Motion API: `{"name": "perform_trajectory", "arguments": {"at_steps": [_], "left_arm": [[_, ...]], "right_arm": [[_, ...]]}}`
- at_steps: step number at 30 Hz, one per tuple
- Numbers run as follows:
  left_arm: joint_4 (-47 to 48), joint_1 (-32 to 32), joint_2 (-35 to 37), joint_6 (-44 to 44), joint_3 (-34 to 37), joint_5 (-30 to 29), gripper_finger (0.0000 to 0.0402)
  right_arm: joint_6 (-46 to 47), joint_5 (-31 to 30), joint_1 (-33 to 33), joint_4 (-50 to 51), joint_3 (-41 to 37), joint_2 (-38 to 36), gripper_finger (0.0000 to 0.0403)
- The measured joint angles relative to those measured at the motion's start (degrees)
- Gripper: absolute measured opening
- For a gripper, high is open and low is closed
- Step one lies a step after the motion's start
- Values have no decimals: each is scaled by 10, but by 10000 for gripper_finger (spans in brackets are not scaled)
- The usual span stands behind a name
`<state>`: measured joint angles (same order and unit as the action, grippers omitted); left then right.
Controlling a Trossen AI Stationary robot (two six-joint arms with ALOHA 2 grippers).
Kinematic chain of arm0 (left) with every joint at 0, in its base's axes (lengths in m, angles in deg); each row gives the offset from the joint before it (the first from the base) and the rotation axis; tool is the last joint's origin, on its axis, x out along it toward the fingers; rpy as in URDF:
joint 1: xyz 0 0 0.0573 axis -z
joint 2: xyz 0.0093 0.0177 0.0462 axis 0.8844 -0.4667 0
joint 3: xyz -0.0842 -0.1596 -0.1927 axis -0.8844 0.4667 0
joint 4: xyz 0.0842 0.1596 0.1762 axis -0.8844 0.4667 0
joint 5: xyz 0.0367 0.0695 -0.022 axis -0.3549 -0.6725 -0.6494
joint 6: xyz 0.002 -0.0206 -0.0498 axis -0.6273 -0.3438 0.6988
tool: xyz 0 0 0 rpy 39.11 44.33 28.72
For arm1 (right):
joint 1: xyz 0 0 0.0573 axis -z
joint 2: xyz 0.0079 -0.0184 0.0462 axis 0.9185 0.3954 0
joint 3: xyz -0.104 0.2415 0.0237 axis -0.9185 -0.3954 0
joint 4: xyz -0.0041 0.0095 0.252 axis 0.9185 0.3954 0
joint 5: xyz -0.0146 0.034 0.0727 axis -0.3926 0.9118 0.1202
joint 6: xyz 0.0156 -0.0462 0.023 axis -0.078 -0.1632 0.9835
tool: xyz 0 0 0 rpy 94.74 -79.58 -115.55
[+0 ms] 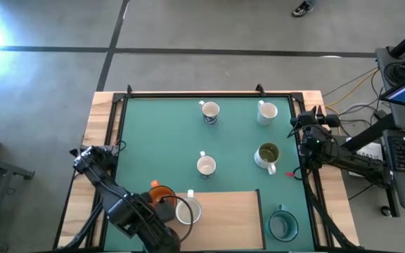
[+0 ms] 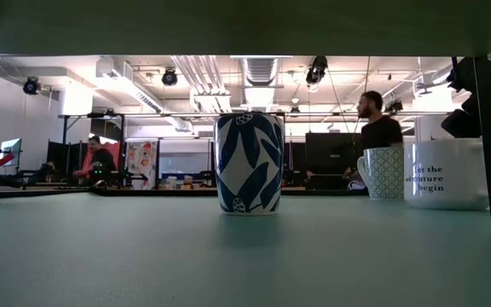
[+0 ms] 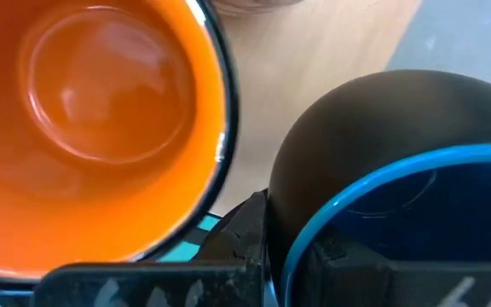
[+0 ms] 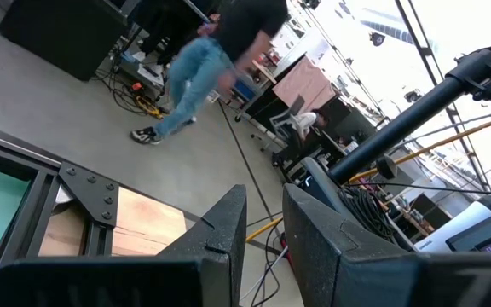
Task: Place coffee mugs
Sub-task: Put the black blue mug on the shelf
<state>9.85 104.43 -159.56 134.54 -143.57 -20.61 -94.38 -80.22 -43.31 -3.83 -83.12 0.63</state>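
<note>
In the high view my left gripper [image 1: 162, 211] is at the near left, over the left end of a wooden board [image 1: 223, 211], shut on a dark blue mug [image 3: 373, 145]. An orange mug [image 1: 160, 191] [image 3: 101, 119] stands right beside it, and a white mug [image 1: 188, 211] sits on the board. On the green mat stand a blue-leaf white mug [image 1: 209, 112] [image 2: 248, 162], a white mug [image 1: 267, 112], a white mug [image 1: 206, 166], an olive-inside mug [image 1: 267, 154] and a teal mug [image 1: 283, 224]. My right gripper [image 1: 303, 126] [image 4: 262, 205] waits part open at the right edge. My left gripper holds the dark blue mug at its blue rim [image 3: 305, 230], coming from above. One finger [image 3: 237, 243] seems to stand outside the wall and the other inside the mouth. The mug is upright, mouth up; it is lifted clear of the board.
The table has a raised dark frame [image 1: 209, 93] and wooden side strips. The board fills the near middle, with bare wood to the right of the white mug. People are in the room behind [image 2: 380, 128] [image 4: 203, 60]. Cables and a laptop lie beyond the right edge.
</note>
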Motion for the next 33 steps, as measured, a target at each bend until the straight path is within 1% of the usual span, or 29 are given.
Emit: {"name": "perform_trajectory", "arguments": {"at_steps": [6,14,25,33], "left_arm": [[1,-1,0,-8,16,0,7],[0,-1,1,-10,21,-2,8],[0,-3,1,24,23,-5,9],[-3,-3,2,39,39,-6,9]], "right_arm": [[0,0,0,0,0,0,68],[0,0,0,0,0,0,68],[0,0,0,0,0,0,68],[0,0,0,0,0,0,68]]}}
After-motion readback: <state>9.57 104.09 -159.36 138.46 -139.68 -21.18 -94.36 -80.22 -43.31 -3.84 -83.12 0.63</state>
